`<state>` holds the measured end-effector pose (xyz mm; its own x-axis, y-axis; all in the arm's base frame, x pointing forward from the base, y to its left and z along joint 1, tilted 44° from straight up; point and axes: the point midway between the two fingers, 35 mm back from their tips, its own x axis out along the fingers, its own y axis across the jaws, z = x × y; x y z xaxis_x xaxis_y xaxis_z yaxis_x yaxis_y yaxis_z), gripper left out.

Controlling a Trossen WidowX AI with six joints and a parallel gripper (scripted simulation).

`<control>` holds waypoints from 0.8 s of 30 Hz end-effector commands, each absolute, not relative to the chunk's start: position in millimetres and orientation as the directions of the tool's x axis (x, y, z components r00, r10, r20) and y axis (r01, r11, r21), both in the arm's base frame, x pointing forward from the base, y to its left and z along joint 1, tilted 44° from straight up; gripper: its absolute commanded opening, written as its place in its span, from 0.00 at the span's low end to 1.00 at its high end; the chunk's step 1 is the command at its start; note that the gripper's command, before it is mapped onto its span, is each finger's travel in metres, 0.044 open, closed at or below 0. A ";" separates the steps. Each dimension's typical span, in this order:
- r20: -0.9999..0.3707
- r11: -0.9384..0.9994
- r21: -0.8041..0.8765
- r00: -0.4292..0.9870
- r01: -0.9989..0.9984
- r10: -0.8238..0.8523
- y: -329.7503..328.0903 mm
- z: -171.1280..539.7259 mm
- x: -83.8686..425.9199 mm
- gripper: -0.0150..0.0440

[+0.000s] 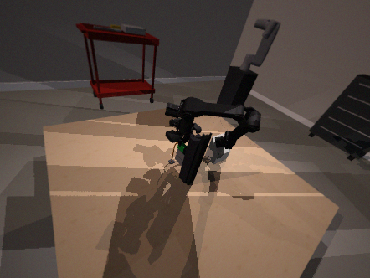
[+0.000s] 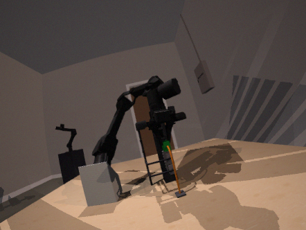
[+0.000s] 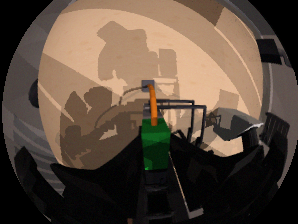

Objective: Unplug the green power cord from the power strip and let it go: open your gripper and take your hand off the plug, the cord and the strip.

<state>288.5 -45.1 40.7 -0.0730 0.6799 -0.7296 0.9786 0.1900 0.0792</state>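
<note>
The fingers are clamped on the green plug (image 3: 154, 144), with the gripper (image 2: 165, 145) reaching down from above. The plug sits high on the upright black power strip (image 2: 168, 166), its orange cord (image 2: 173, 170) running down to a small end piece on the table (image 2: 242, 194). The plug looks rigid and light, best held by its flat sides; the cord looks thin. The strip stands tall and may tip. Open room lies above; a grey box (image 2: 98, 184) stands near.

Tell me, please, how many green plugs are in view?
1: the green plug sits between the gripper fingers, against the upright black power strip. Others may be hidden behind the strip.
</note>
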 end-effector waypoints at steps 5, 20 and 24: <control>-0.730 0.190 0.080 -0.072 0.979 0.680 -45.3 40.9 288.6 0.29; -0.730 0.189 0.080 -0.071 0.979 0.679 -56.1 31.6 292.9 0.25; -0.731 0.189 0.080 -0.071 0.979 0.679 -60.7 27.6 294.5 0.25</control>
